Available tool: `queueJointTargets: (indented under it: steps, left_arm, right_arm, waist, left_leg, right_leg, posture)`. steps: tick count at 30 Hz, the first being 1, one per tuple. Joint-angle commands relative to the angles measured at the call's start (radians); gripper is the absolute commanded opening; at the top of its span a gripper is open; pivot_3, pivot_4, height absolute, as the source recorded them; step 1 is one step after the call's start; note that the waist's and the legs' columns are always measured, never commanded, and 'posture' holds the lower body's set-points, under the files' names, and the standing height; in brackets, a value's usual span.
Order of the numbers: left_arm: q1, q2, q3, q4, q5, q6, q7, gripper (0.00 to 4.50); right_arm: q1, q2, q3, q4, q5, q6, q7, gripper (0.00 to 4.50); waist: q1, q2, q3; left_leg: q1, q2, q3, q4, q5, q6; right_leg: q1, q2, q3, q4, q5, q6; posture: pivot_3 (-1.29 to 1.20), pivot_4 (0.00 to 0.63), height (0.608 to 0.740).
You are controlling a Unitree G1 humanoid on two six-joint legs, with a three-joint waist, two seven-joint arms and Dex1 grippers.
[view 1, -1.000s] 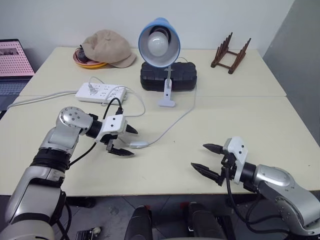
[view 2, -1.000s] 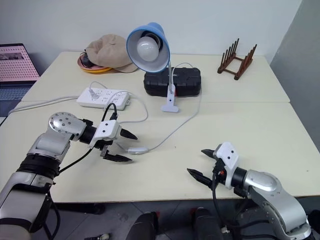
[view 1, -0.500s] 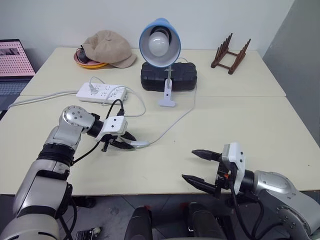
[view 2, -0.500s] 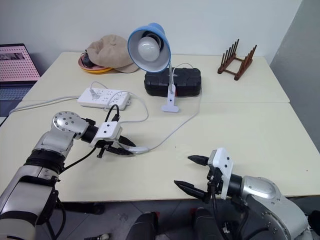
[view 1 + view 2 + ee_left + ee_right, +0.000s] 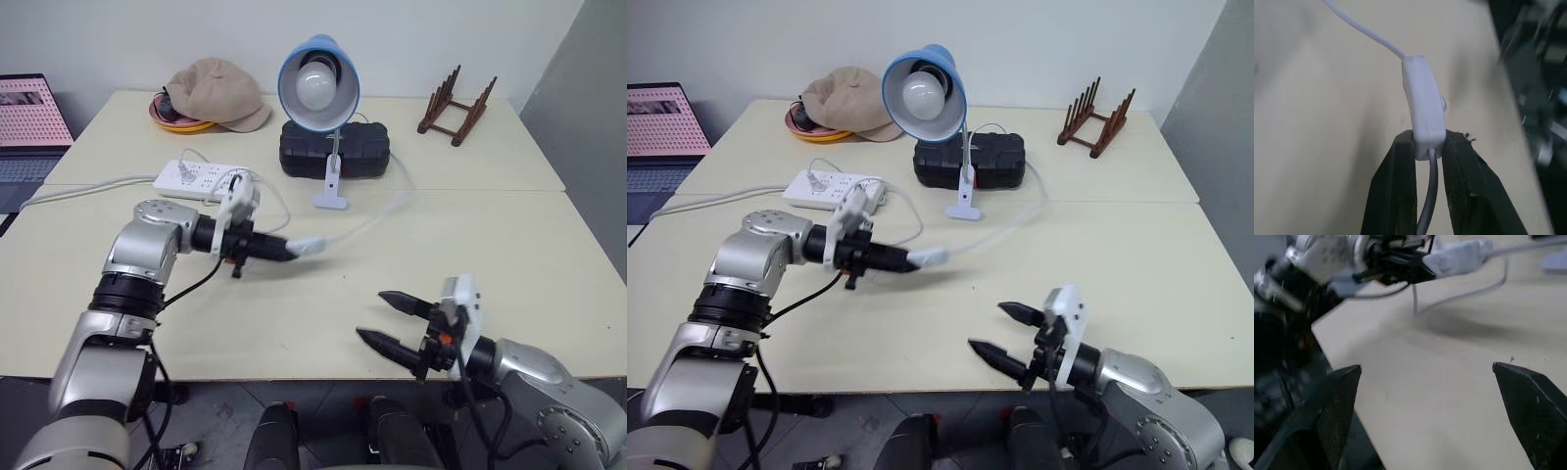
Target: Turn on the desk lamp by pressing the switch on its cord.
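Desk (image 5: pixel 509 245): wide bare stretch at centre and toward 3 o'clock, room to work. Lamp (image 5: pixel 318 88) at 12, unlit, clipped by a black case (image 5: pixel 335 153). Left hand (image 5: pixel 290 249) clamped on one end of the switch (image 5: pixel 307 244), lifted off the desk, probably to present its button; cord (image 5: pixel 377 213) trails to the lamp. Right hand (image 5: pixel 390 321) at the near edge, 5 o'clock, fingers spread, empty.

The desk lamp (image 5: pixel 318 88), blue shade and unlit white bulb facing forward, stands at twelve o'clock on the tabletop (image 5: pixel 509 245). The white oblong switch (image 5: pixel 307 245) hangs above mid-tabletop, one end pinched in the left gripper (image 5: pixel 290 249). The thin white cord (image 5: pixel 377 217) sags from it toward one o'clock.
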Motion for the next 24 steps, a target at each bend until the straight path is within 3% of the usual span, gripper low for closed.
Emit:
queueJointTargets:
  steps: [1, 6, 12, 24]
  left_arm:
    - [0.006, -0.102, 0.136, -0.167, -0.197, 0.323, 0.195, 0.41]
    - [0.025, -0.246, 0.289, -0.266, -0.38, 0.585, 0.404, 0.41]
    - [0.043, -0.327, 0.371, -0.317, -0.495, 0.715, 0.544, 0.41]
    - [0.047, -0.338, 0.397, -0.359, -0.635, 0.814, 0.654, 0.41]
  right_arm:
    - [-0.047, 0.12, -0.057, 0.026, 0.242, 0.025, -0.198, 4.5]
    - [-0.15, 0.224, -0.071, 0.073, 0.527, 0.001, -0.397, 4.5]
    - [-0.205, 0.223, -0.072, 0.07, 0.748, -0.049, -0.489, 4.5]
    - [-0.272, 0.154, -0.042, 0.111, 0.775, -0.088, -0.536, 4.5]
  waist:
    - [-0.002, 0.0, 0.0]
    - [-0.021, 0.0, 0.0]
    - [-0.022, 0.0, 0.0]
    - [-0.021, 0.0, 0.0]
  left_leg:
    - [0.0, 0.0, 0.0, 0.0, 0.0, 0.0]
    - [0.002, 0.0, -0.001, 0.0, 0.0, 0.0]
    - [0.001, 0.0, -0.001, 0.0, 0.0, 0.001]
    - [0.001, 0.0, -0.001, 0.0, 0.0, 0.001]
  right_leg:
    - [0.0, 0.0, 0.0, 0.001, 0.0, 0.0]
    - [0.0, 0.001, 0.0, 0.002, 0.001, 0.001]
    - [0.0, 0.001, 0.0, 0.001, 0.001, 0.001]
    - [0.0, 0.001, 0.001, 0.001, 0.001, 0.001]
  posture:
    - [0.0, 0.15, 0.74]
    - [0.0, 0.15, 0.74]
    - [0.0, 0.15, 0.74]
    - [0.0, 0.15, 0.74]
